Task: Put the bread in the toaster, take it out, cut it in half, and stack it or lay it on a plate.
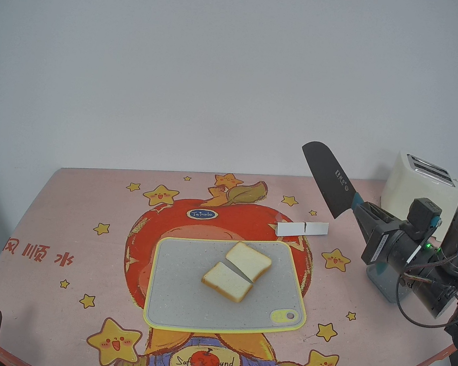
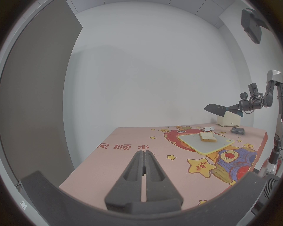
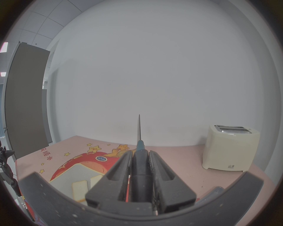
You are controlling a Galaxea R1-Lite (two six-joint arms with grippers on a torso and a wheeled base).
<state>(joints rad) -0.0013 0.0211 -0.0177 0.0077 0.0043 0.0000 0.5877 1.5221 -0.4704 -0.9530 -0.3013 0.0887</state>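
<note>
Your head camera looks down on the surface [image 1: 74,213], with the cutting board [image 1: 185,295] near centre. Your left wrist camera sits low at the surface's left corner, looking across, the board far off. Your right wrist camera sits higher on the right, facing the wall [image 3: 165,73] along the knife [image 3: 138,129]; all three share the board

Bare lab-like room: blank white wall [image 1: 226,56], cartoon-printed table [image 1: 74,218].

Right gripper [image 3: 140,154], raised, clamps the knife [image 1: 327,175]; left gripper's [image 2: 144,153] fingers [image 2: 129,176] pressed together.
</note>
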